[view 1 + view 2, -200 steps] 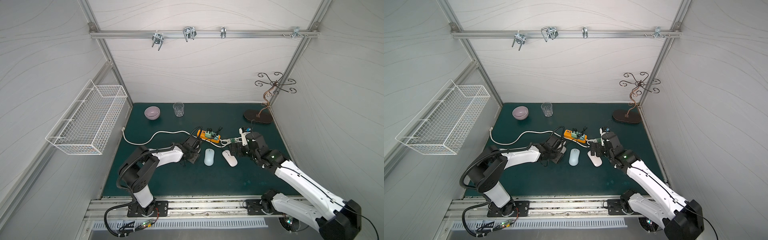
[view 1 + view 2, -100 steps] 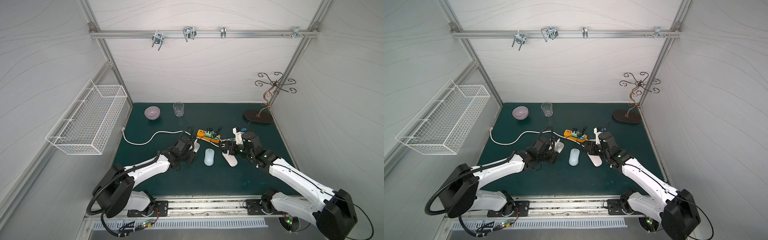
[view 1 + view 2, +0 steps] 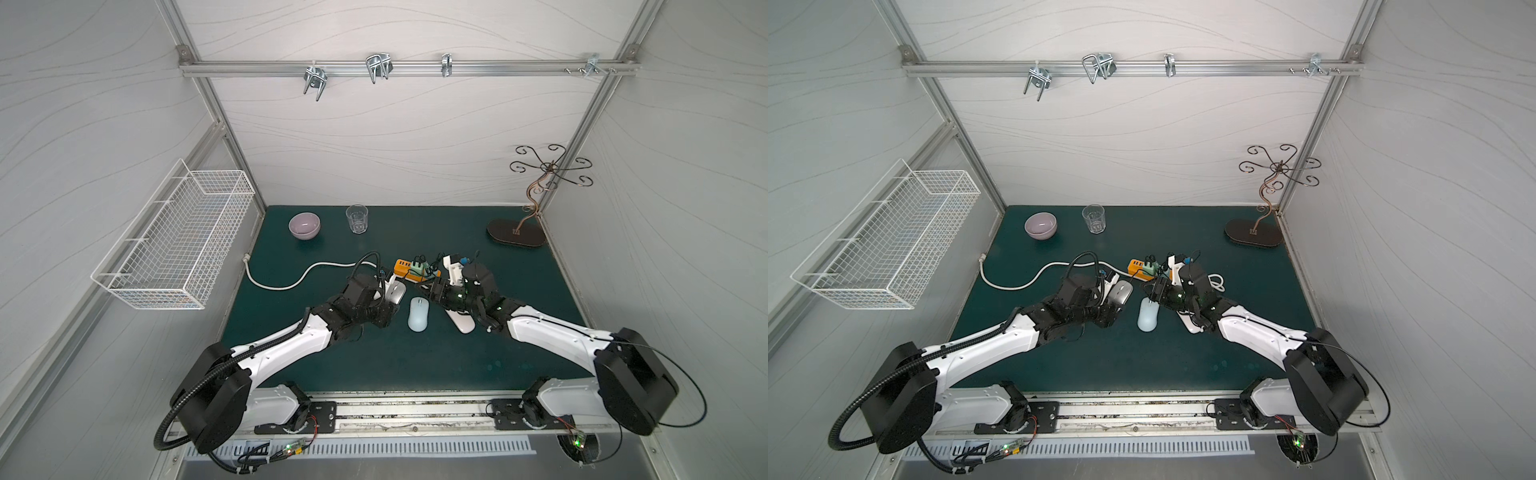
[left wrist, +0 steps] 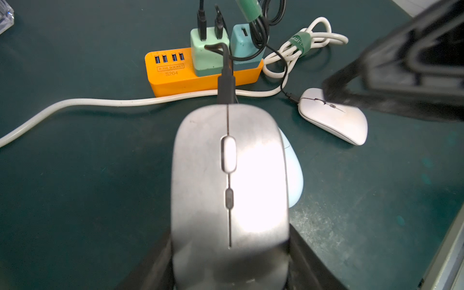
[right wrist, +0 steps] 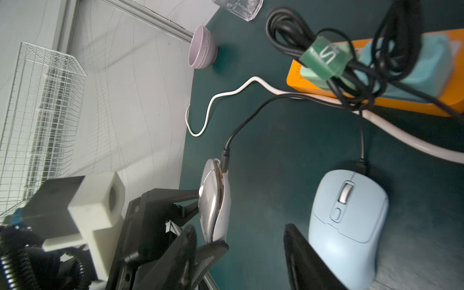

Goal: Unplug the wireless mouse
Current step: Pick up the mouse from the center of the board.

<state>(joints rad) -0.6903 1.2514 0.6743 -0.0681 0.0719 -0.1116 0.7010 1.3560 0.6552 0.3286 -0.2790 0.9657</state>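
My left gripper (image 4: 229,263) is shut on the rear of the silver wireless mouse (image 4: 229,188), holding it by its sides off the green mat; both top views show the mouse (image 3: 395,292) (image 3: 1121,292). A black cable plug (image 4: 226,85) sits in the mouse's front and leads to the chargers on the orange power strip (image 4: 175,75). My right gripper (image 5: 241,251) is open, with only bare mat between its fingers. It hovers between the silver mouse (image 5: 214,200) and a light blue mouse (image 5: 346,221), close to my left gripper (image 3: 388,301).
A white mouse (image 3: 461,322) lies under my right arm, and the blue mouse (image 3: 417,314) lies beside it, each cabled. A white cord (image 3: 291,282) runs left from the strip (image 3: 405,266). A lilac bowl (image 3: 304,225), a glass (image 3: 357,219) and a metal stand (image 3: 516,239) sit at the back.
My left arm has swung round and raised the silver mouse. My right gripper has moved left towards that mouse, and its jaws have narrowed.
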